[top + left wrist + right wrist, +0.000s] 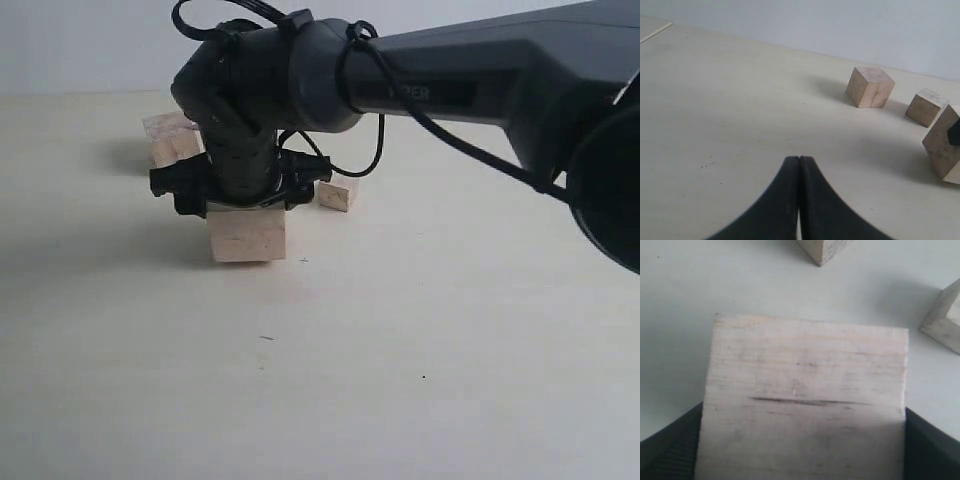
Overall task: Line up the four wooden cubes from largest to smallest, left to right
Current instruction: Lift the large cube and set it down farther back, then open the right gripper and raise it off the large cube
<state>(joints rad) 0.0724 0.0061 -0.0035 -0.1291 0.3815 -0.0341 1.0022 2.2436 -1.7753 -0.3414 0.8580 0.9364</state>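
The right gripper point(246, 200) covers the top of the largest cube point(247, 238). In the right wrist view its fingers show only as dark, blurred corners beside that cube, whose near part runs off the picture's edge. The right arm point(480, 85) hides part of the second cube point(170, 140) and is itself cut by the exterior view's edge. The gripper's side half-covers a small cube point(338, 195). In the left wrist view the largest cube is cut by the edge, and the left gripper point(799, 162) shows only its closed tips.

Largest cube point(805, 405) pale wood — thin dark streak; left hand point(799, 162) black; table point(420, 380) cream.
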